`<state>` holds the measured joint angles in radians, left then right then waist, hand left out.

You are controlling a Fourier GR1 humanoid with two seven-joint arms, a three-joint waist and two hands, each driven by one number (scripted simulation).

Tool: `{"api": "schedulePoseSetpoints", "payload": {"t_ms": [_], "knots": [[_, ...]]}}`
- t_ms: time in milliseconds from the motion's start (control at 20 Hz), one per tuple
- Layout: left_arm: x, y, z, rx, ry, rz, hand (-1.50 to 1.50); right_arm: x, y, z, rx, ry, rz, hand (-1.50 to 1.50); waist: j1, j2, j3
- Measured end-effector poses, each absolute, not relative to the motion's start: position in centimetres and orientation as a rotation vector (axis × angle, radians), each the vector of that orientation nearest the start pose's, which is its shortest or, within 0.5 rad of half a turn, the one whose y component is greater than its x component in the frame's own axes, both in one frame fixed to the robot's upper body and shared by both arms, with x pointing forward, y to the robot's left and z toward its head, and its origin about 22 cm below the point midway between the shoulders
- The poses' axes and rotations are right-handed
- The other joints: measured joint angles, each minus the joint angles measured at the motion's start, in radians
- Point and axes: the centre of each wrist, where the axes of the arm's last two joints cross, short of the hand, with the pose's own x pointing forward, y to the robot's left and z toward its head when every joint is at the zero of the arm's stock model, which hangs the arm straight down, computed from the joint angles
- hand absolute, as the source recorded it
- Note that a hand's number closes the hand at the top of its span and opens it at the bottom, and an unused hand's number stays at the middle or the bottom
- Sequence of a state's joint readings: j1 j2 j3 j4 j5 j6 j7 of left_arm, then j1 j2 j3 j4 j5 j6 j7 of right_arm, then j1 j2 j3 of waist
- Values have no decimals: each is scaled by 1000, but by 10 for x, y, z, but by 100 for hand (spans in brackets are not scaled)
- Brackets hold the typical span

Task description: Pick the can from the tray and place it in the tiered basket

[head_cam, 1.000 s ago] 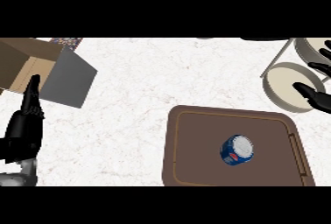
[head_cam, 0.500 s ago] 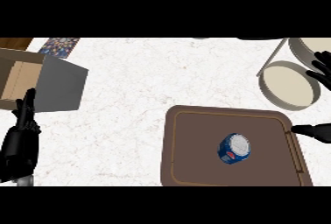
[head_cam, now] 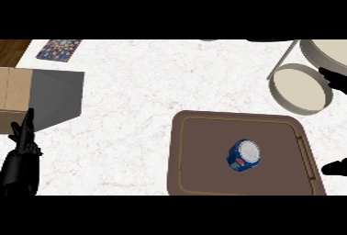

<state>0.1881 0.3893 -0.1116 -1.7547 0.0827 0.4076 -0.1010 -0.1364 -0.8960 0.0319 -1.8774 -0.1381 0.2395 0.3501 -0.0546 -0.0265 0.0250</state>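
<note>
Right hand point(head_cam: 334, 167) withdrew; one can point(head_cam: 243, 155), one tray point(head_cam: 203, 137).

I can read no text from here. The blue can point(head_cam: 243, 155) in front of me carries a red and white mark, but no letters are legible.

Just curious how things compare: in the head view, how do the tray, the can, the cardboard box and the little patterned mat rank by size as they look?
1. Tray
2. Cardboard box, partly cut off at the edge
3. Can and patterned mat: too alike to rank
</note>
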Motion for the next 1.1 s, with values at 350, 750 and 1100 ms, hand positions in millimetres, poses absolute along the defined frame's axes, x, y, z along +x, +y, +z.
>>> {"api": "schedulePoseSetpoints", "payload": {"t_ms": [350, 750, 1100], "knots": [[184, 285, 24, 447, -1658, -1, 0, 229, -298, 196, -579, -1350, 959, -150, 2, 3, 1], [180, 266, 20, 405, -1660, 4, 0, 210, -271, 186, -713, -1227, 1066, -150, 14, 11, 1], [182, 259, 19, 372, -1665, -14, 0, 200, -252, 172, -770, -1098, 1126, -150, 31, 14, 0]]}}
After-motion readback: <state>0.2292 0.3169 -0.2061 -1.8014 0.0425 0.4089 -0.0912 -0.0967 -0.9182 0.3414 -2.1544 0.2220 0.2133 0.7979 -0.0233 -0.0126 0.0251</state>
